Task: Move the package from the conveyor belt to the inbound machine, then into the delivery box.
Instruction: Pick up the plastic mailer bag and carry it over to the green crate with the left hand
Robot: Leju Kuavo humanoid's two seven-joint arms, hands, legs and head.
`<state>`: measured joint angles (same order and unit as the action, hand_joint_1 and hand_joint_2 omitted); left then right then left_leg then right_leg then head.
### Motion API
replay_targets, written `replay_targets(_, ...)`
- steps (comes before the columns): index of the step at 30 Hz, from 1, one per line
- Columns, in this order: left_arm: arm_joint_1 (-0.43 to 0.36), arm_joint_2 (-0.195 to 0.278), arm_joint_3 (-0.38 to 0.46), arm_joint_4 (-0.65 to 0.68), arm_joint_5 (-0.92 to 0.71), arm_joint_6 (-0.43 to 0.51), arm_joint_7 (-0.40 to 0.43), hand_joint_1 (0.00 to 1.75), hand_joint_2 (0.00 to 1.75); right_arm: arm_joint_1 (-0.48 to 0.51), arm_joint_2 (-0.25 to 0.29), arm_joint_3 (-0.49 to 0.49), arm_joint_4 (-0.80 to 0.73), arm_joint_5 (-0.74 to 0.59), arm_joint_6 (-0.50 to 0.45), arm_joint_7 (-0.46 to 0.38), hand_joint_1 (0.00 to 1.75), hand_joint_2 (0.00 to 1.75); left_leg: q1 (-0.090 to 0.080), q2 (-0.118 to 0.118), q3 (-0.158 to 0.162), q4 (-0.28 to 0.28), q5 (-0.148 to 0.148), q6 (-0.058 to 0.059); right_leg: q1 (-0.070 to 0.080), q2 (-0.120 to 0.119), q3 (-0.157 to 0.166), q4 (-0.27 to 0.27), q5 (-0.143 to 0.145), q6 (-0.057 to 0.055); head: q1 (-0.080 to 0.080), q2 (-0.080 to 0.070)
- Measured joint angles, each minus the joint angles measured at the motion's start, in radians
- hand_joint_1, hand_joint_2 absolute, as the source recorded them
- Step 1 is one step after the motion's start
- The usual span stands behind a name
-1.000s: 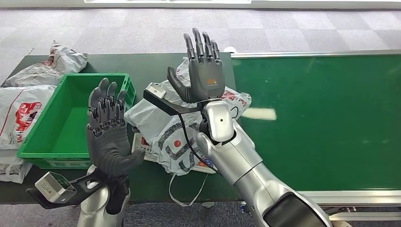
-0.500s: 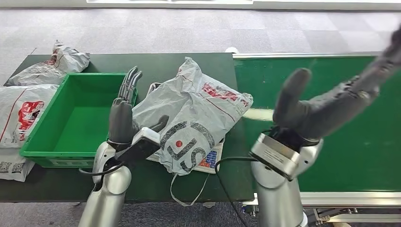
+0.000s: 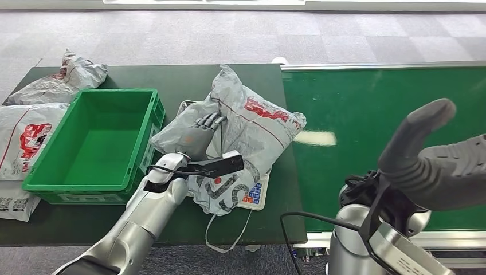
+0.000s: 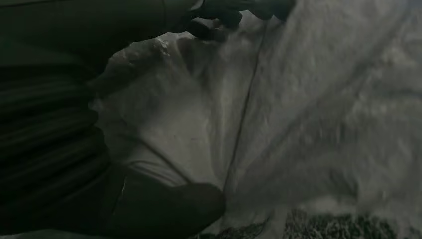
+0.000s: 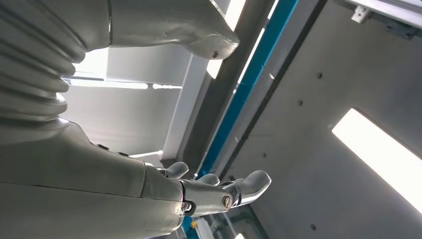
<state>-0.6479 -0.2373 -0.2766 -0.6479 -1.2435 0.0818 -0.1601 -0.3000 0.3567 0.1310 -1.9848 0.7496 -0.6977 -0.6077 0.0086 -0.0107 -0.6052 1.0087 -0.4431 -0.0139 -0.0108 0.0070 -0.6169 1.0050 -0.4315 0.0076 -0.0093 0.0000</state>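
Far left on the dark green table [image 3: 172,77]: three grey plastic mail bags, one crumpled at the back corner [image 3: 66,77], one flatter with red print [image 3: 26,137] at the edge, a third partly under the flat one. Just right of them the green crate [image 3: 91,143], its long side touching the flat bag.

Next, the left arm comes up from below; the left hand [image 3: 198,134] lies palm-down on the package [image 3: 252,129] — a grey poly bag with red and black print, bunched up, sitting on the scale-like inbound machine [image 3: 255,197], whose keypad corner pokes out under it. Fingers [image 3: 211,120] lie fairly straight and close together on the bag's crate-side flank. The left wrist view is dark: thumb [image 4: 169,204] against the wrinkled plastic [image 4: 318,124], fingertips [image 4: 214,25] pressed on a fold, bag material between thumb and fingers. Cannot tell whether that is a real grip or just resting contact. A loose strap [image 3: 220,235] hangs off the table edge under the package.

Right of the table, the green conveyor belt [image 3: 372,114] with metal rails. Far right, the right hand [image 3: 435,166] is raised near the camera above the belt — thumb sticking up, apart from the rest, holding nothing. In the right wrist view the right hand [image 5: 149,164] has fingers extended against ceiling lights [image 5: 378,154], nothing between them.
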Motion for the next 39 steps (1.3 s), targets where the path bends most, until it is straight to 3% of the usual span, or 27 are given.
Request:
replay_targets(2, -0.027, -0.002, -0.043, 0.059, -0.039, -0.077, -0.027, 0.0, 1.75, -0.002, 0.0, 0.008, 0.017, -0.001, 0.001, 0.002, 0.0, 1.75, 0.0, -0.002, 0.001, 0.0, 0.0, 0.0, 0.0, -0.002, 0.002, 0.0, -0.001, 0.001, 0.0, 0.0)
replay_targets(6, -0.076, -0.008, -0.116, 0.141, -0.061, -0.155, -0.1, 1.75, 1.75, -0.003, 0.0, 0.016, 0.047, 0.007, 0.002, 0.014, 0.0, 1.75, 0.0, -0.006, 0.01, 0.0, -0.005, 0.003, -0.001, -0.004, 0.014, 0.0, -0.007, 0.003, 0.0, 0.0)
replay_targets(13, -0.098, -0.01, -0.165, 0.194, 0.005, -0.245, -0.225, 1.75, 1.75, -0.003, 0.0, 0.017, 0.077, 0.029, 0.003, 0.027, 0.0, 1.75, 0.0, -0.006, 0.019, 0.0, -0.008, 0.005, -0.003, -0.005, 0.023, 0.0, -0.01, 0.005, 0.0, 0.0)
replay_targets(22, -0.104, -0.018, -0.179, 0.206, 0.075, -0.225, -0.247, 1.75, 1.75, -0.002, 0.0, 0.015, 0.085, 0.059, 0.003, 0.041, 0.0, 1.75, -0.001, -0.006, 0.019, 0.0, -0.008, 0.004, -0.003, -0.004, 0.022, 0.0, -0.01, 0.005, 0.0, 0.0)
replay_targets(26, -0.102, -0.018, -0.167, 0.191, 0.193, -0.213, -0.32, 1.75, 1.75, 0.0, 0.0, 0.013, 0.085, 0.066, 0.003, 0.048, 0.0, 1.75, -0.001, -0.006, 0.017, 0.0, -0.008, 0.004, -0.003, -0.004, 0.02, 0.0, -0.01, 0.005, 0.0, 0.0)
replay_targets(29, -0.085, -0.013, -0.125, 0.139, 0.379, -0.263, -0.444, 1.75, 1.75, 0.003, 0.0, 0.011, 0.088, 0.06, 0.003, 0.043, 0.0, 1.75, 0.0, -0.006, 0.015, 0.0, -0.007, 0.004, -0.003, -0.003, 0.018, 0.0, -0.01, 0.005, 0.0, 0.0)
replay_targets(32, -0.048, -0.006, -0.042, 0.005, 0.652, -0.392, -0.528, 1.73, 1.75, 0.012, -0.002, 0.006, 0.092, 0.043, 0.003, 0.031, 0.0, 1.75, 0.0, -0.005, 0.013, 0.0, -0.007, 0.003, -0.003, -0.002, 0.015, 0.001, -0.01, 0.005, 0.0, 0.0)
replay_targets(36, 0.017, -0.001, 0.084, -0.226, 1.067, -0.595, -0.52, 1.67, 1.75, 0.023, -0.005, -0.011, 0.099, 0.011, 0.003, 0.008, 0.0, 1.75, 0.0, -0.004, 0.012, 0.0, -0.007, 0.003, -0.003, -0.002, 0.013, 0.001, -0.01, 0.005, 0.0, 0.0)
replay_targets(39, 0.057, -0.005, 0.173, -0.379, 1.325, -0.695, -0.46, 1.71, 1.75, 0.027, -0.006, -0.021, 0.106, 0.001, 0.003, -0.001, 0.0, 1.75, 0.0, -0.004, 0.011, 0.0, -0.007, 0.003, -0.003, -0.002, 0.012, 0.001, -0.01, 0.004, 0.0, 0.0)
